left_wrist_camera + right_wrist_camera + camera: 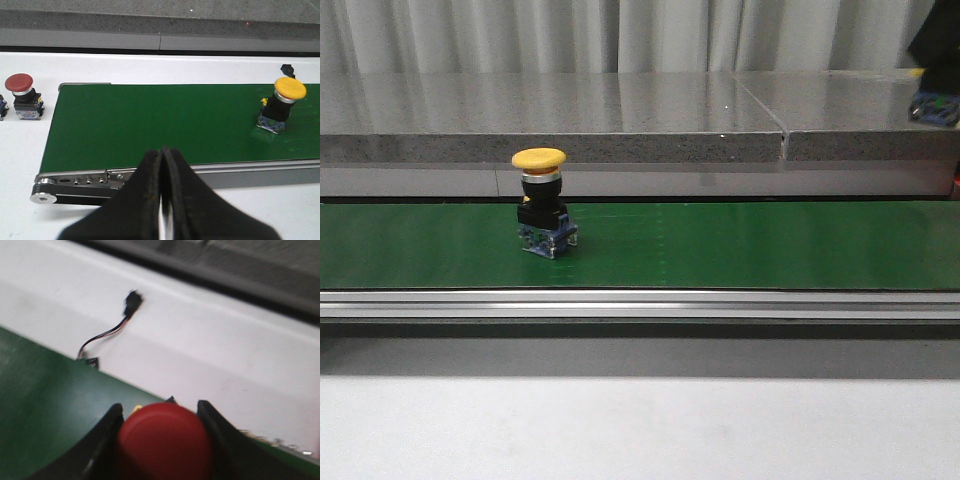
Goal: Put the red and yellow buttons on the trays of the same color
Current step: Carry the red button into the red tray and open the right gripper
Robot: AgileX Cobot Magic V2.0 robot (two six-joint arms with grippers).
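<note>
A yellow mushroom button [541, 213] on a black and blue base stands upright on the green belt [740, 245]; it also shows in the left wrist view [281, 104]. A second red button [22, 96] stands on the white table off the belt's end. My left gripper [162, 152] is shut and empty, near the belt's front rail. My right gripper [160, 412] is shut on a red button [165, 442], held above the belt's far edge. Only my right gripper shows in the front view. No trays are in view.
The belt's end roller and metal rail [75, 181] lie by my left gripper. A black connector with thin wires [127, 307] lies on the white table beyond the belt. A grey stone ledge [620, 115] runs behind the belt.
</note>
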